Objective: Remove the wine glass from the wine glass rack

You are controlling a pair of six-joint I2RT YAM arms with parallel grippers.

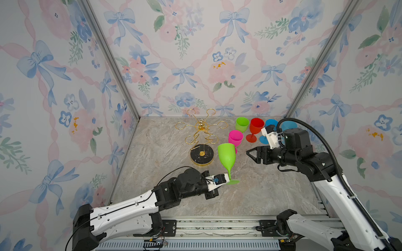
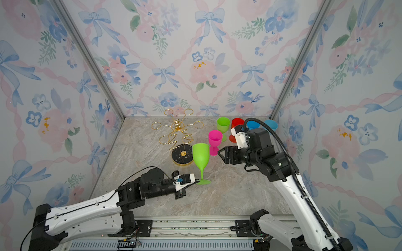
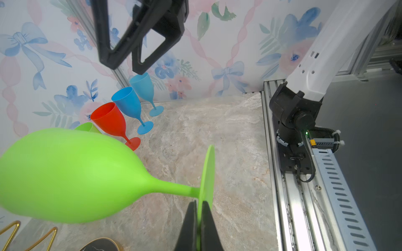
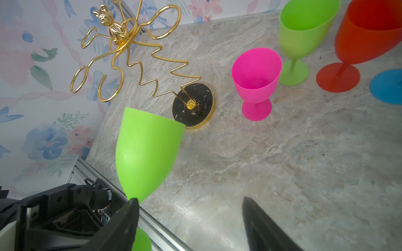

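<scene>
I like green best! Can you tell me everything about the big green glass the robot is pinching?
The green wine glass looks like smooth matte plastic: a tall bowl, thin stem, flat round foot. It is held roughly upright, off the gold rack, beside its black base. The left gripper pinches the foot's edge; the foot is clear of the table.

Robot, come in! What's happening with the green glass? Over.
Left tool shut on green wine glass, at its foot; right tool open near its bowl. Glass upright, off the rack. Pink glass stands behind, apart.
</scene>
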